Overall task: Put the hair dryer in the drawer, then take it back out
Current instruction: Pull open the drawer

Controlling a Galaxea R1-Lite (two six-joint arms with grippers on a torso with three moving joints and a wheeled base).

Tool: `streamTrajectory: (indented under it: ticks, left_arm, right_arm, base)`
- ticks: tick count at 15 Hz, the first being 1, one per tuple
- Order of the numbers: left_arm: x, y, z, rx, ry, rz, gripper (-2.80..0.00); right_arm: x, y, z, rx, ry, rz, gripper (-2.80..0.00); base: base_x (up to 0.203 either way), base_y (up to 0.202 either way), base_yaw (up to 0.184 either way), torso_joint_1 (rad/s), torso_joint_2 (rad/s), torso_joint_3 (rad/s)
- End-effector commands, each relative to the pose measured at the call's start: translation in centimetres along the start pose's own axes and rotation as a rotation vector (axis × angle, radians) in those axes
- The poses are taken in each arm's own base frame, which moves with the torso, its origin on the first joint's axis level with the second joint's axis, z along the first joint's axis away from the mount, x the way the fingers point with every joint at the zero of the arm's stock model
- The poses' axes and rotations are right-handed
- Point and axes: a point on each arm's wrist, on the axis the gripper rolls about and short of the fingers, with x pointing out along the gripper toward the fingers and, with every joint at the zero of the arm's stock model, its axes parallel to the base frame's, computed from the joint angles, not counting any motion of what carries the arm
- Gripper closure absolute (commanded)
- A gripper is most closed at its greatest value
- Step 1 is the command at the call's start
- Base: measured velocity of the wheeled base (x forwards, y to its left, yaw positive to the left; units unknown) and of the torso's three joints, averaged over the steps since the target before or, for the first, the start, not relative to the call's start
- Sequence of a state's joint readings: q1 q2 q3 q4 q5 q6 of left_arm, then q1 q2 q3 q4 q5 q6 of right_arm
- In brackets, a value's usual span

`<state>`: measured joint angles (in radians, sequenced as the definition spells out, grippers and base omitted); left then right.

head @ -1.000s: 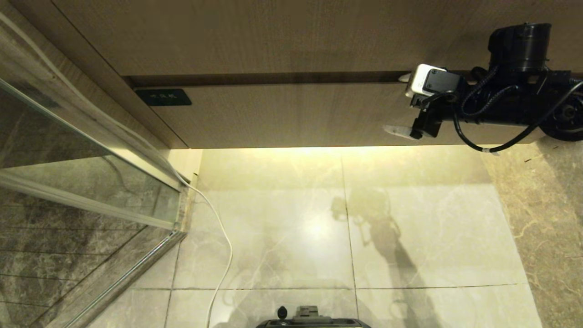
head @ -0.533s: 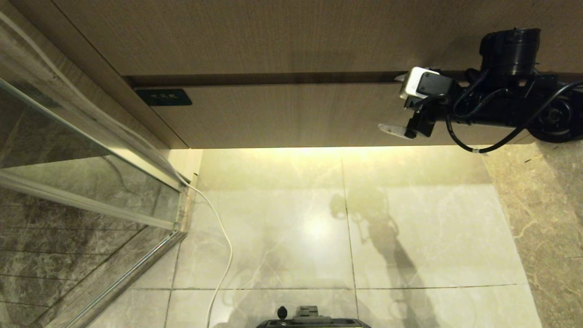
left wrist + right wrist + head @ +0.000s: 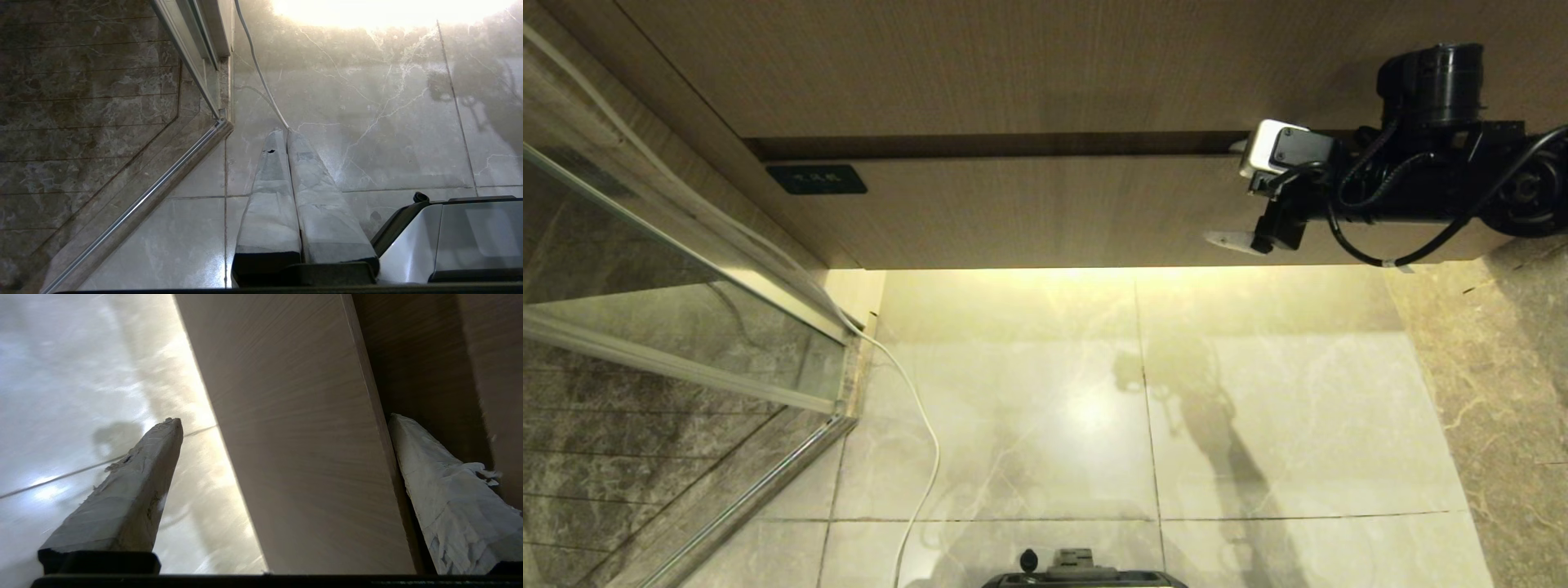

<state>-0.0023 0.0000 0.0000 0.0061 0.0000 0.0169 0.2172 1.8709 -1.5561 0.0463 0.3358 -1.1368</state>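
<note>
The drawer [image 3: 1029, 208] is a wide light wood-grain front with a small dark label plate [image 3: 817, 178] at its left end. A dark gap runs along its top edge. My right gripper [image 3: 1227, 192] is open at the drawer's right part and straddles the front. One finger [image 3: 441, 490] is in the gap above the top edge, the other finger [image 3: 135, 486] is in front of the drawer's face. The drawer front [image 3: 302, 437] fills the space between them. My left gripper [image 3: 287, 131] is shut on nothing and points at the floor. The hair dryer is out of view.
A taller wood-grain panel [image 3: 1013, 65] sits above the drawer. A glass shower door [image 3: 670, 269] with a metal frame stands at the left. A white cable [image 3: 923, 441] trails over the glossy tiled floor [image 3: 1258, 408]. My base [image 3: 1082, 572] shows at the bottom edge.
My right gripper has shifted slightly left and a little down along the drawer front. The dark gap above the drawer looks a bit wider. The left arm has not moved.
</note>
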Motion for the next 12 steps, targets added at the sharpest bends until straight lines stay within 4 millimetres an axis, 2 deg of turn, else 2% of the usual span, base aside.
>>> streamTrajectory:
  ticks: [1, 7, 12]
  left_arm:
    - [0.0, 0.0, 0.0, 0.000, 0.002, -0.001, 0.00]
    - [0.0, 0.0, 0.0, 0.000, 0.002, -0.001, 0.00]
    - [0.0, 0.0, 0.0, 0.000, 0.002, 0.001, 0.00]
  right_arm:
    - [-0.6, 0.8, -0.8, 0.050, 0.070, 0.111, -2.80]
    - [-1.9, 1.2, -0.7, 0.116, 0.161, 0.105, -2.80]
    - [-4.8, 2.7, -0.3, 0.130, 0.216, 0.138, -2.80]
  base:
    - [0.000, 0.000, 0.000, 0.000, 0.00, 0.000]
    - [0.000, 0.000, 0.000, 0.000, 0.00, 0.000]
    - [0.000, 0.000, 0.000, 0.000, 0.00, 0.000]
